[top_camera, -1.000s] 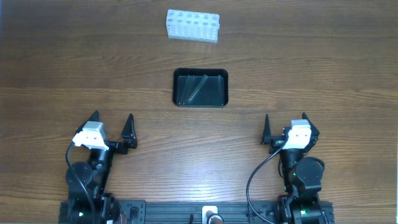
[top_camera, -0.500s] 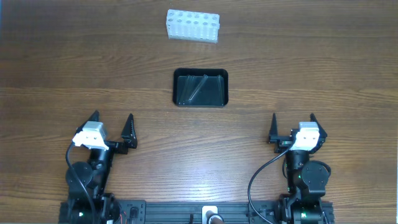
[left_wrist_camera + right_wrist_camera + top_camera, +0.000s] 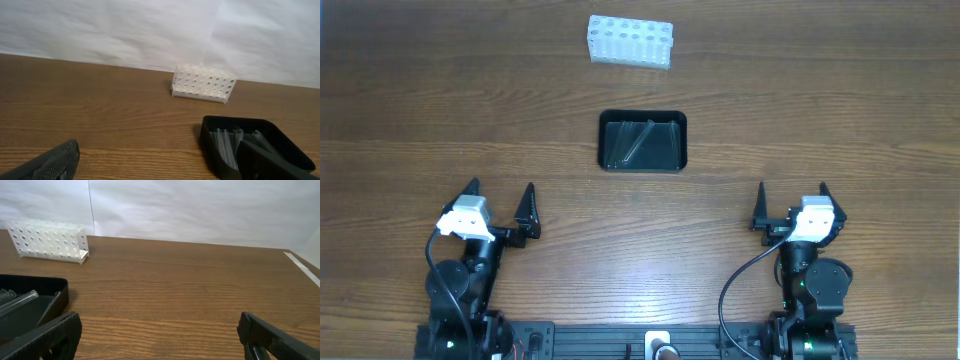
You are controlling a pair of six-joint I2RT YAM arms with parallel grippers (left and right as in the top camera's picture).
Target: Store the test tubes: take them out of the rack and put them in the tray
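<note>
Top view: both arms are recorded close to their bases at the near edge of the wooden table point(image 3: 440, 100). The left gripper point(image 3: 501, 186) is held with its two fingers spread wide apart, and nothing is clamped between them. The right gripper point(image 3: 791, 186) is spread in the same way, and nothing is held in it either.

The black tray point(image 3: 608, 152) is located ahead of the left gripper and off to its right. From the right gripper it is ahead and off to the left. It is well apart from both, roughly midway between them across the table. Several clear test tubes point(image 3: 638, 141) are seen lying on their sides inside the tray. At least one is angled across the others.

The white rack point(image 3: 629, 41) is found farther out from both grippers, beyond the tray and apart from it. It stands upright on the table with its long side turned towards the arms. Rows of round holes are noted on its top and side. No tube is standing in it.

Left wrist view: the near corner of the tray is partly covered by that gripper's right finger.
</note>
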